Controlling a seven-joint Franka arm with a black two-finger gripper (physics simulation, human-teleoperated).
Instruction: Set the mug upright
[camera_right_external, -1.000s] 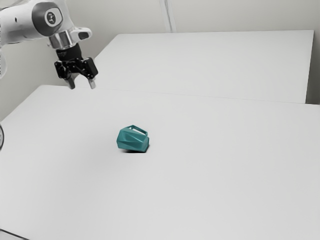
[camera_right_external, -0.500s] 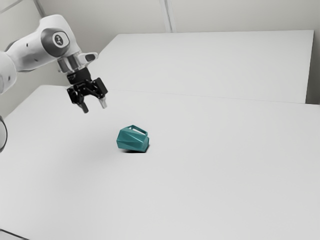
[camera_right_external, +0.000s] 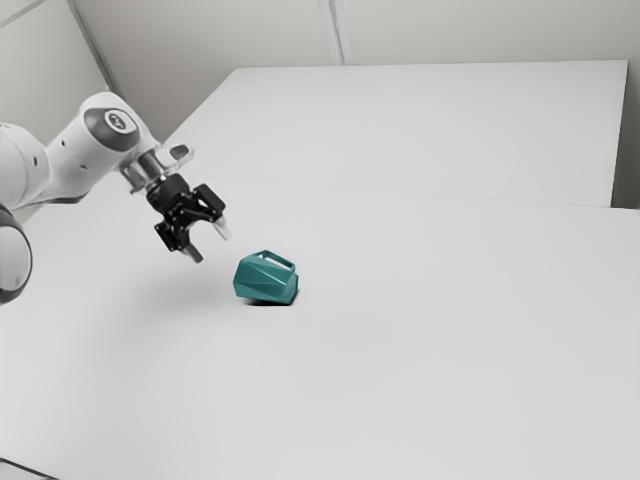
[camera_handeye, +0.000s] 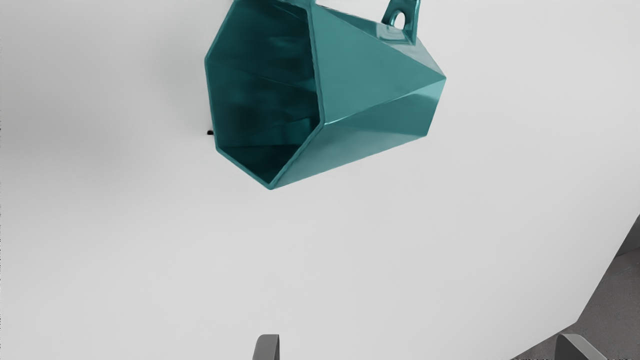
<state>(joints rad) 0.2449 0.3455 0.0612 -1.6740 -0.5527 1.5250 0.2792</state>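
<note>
End effector (camera_right_external: 211, 246) neared mug (camera_right_external: 265, 279); wrist view reveals its mouth (camera_handeye: 265, 95).

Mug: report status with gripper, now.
Gripper open, off the mug, holding nothing. Mug lying on its side, not yet upright. No obstacle seen between them.

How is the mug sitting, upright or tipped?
Tipped: the mug lies on its side on the table, its mouth facing sideways, not up.
</note>
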